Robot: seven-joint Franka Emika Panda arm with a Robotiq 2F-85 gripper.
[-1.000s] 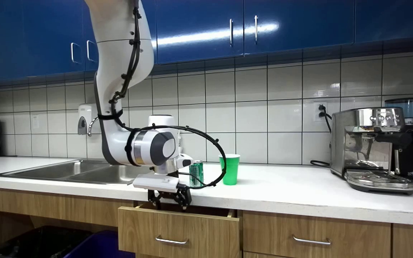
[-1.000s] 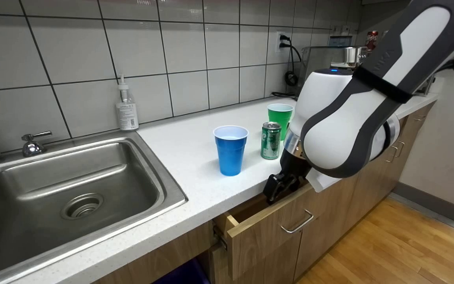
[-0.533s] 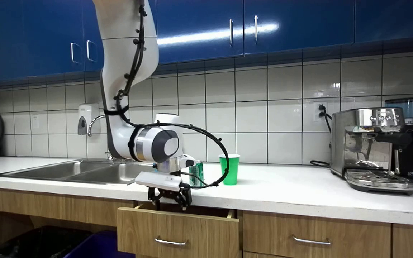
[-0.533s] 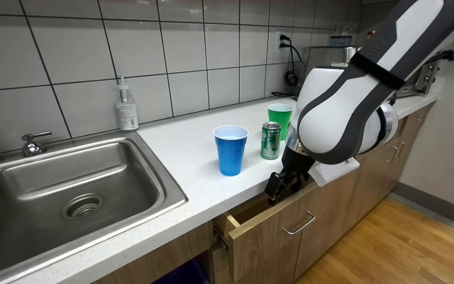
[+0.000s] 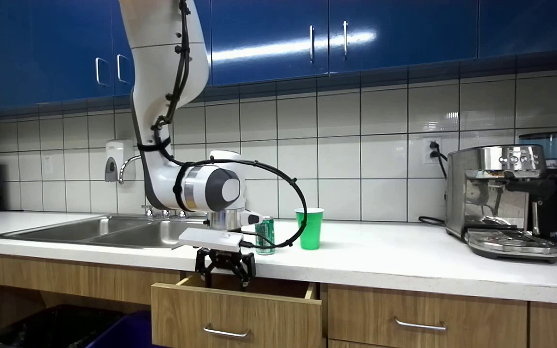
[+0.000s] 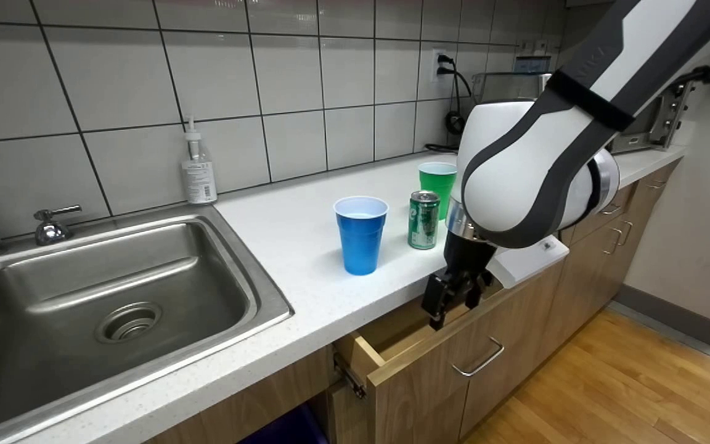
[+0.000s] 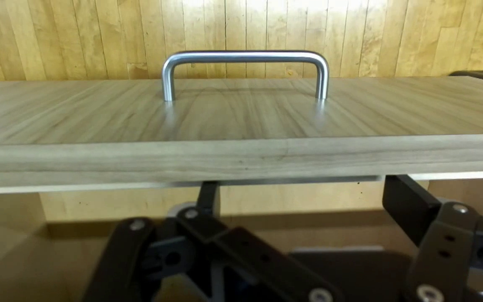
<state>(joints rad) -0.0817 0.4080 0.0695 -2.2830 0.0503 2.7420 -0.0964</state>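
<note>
One tool at one drawer

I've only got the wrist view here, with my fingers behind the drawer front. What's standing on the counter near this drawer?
Observer: In an exterior view, a blue plastic cup, a green soda can and a green plastic cup stand upright on the white countertop.
Operator: Got it. What shows along the drawer's outer side?
Observer: The drawer has its metal runner bared on the side toward the sink.
</note>
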